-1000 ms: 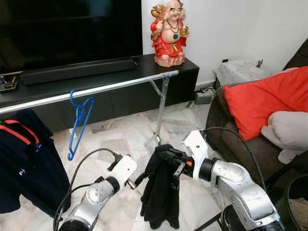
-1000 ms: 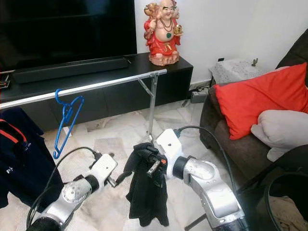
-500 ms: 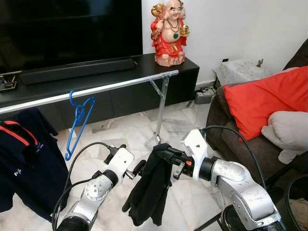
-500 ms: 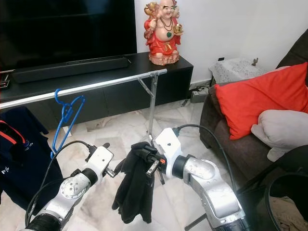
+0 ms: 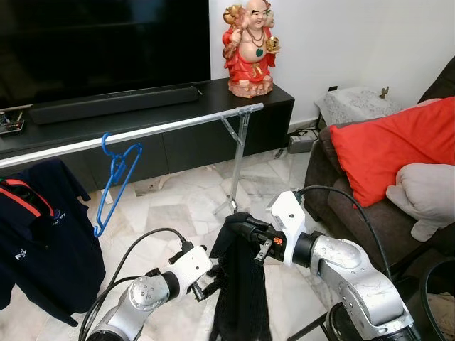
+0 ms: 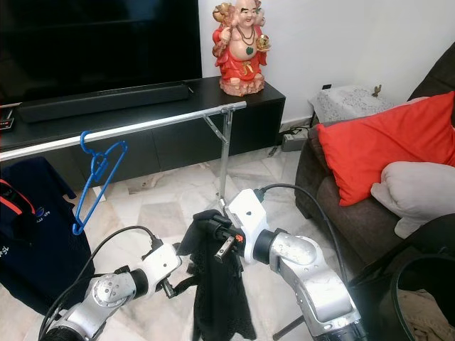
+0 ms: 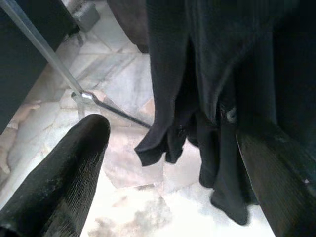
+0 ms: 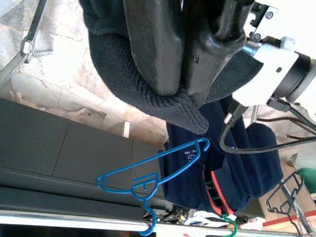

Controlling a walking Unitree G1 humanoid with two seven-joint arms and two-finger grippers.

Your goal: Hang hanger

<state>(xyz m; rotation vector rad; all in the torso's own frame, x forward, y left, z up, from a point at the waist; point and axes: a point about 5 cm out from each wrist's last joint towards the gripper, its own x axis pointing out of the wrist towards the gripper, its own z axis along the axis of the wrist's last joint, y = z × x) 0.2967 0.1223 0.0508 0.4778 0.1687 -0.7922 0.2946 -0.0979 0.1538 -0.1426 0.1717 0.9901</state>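
A black knit garment [image 5: 242,284] hangs straight down from my right gripper [image 5: 247,229], which is shut on its top edge; the right wrist view shows both fingers [image 8: 163,44] pinched together on the knit [image 8: 143,94]. My left gripper [image 5: 208,279] sits low beside the garment's left side. Its fingers [image 7: 59,168] stand wide apart in the left wrist view, with the cloth [image 7: 217,74] hanging just ahead of them. A bare blue hanger [image 5: 117,181] hangs on the silver rail [image 5: 178,126]. A navy shirt [image 5: 35,241] hangs from the rail further left.
The rail's metal leg [image 5: 238,170] stands on the marble floor just behind the garment. A black TV console [image 5: 142,99] with a red statue [image 5: 249,50] lies behind. A dark sofa with a red cushion [image 5: 391,145] is close on the right.
My left gripper has dropped lower and closer to me. The garment, swung out to the left half a second ago, now hangs straight down. The right gripper has kept its hold.
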